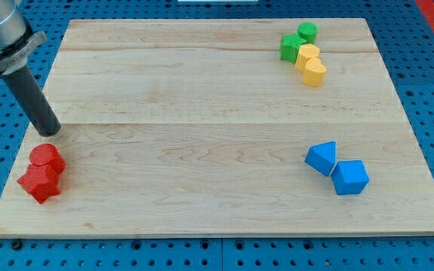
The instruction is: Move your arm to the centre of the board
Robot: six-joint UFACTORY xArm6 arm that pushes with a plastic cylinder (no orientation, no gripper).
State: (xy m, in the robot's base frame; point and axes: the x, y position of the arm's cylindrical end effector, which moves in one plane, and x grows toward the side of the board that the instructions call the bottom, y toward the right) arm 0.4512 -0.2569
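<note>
At the view's left edge of the wooden board (pixel 217 113), my tip (pixel 50 133) rests on the surface, the dark rod slanting up to the view's top left into a grey housing. No claw on this arm: it ends in the bare rod, so there is nothing to open or close, and the rod holds nothing.

Just below the tip sit two red blocks, touching: a red rounded block (pixel 47 158) nearest the tip, and a red star-shaped block (pixel 39 182) below it, close to the board's left edge. Small gap between tip and the upper red block.

Board centre lies well to the view's right of the tip; bare wood between the two.

Top right cluster: a green rounded block (pixel 307 31), a green angular block (pixel 290 47), then a yellow rounded block (pixel 307 55) and a yellow heart-like block (pixel 315 73), all four in a touching chain running down to the right.

Lower right: a blue triangular block (pixel 322 157) and a blue chunky faceted block (pixel 349 178), touching at a corner.

Board is pale planked wood with visible grain and seams, lying on a blue perforated table (pixel 428 75). Blocks look matte plastic, faintly ridged.
</note>
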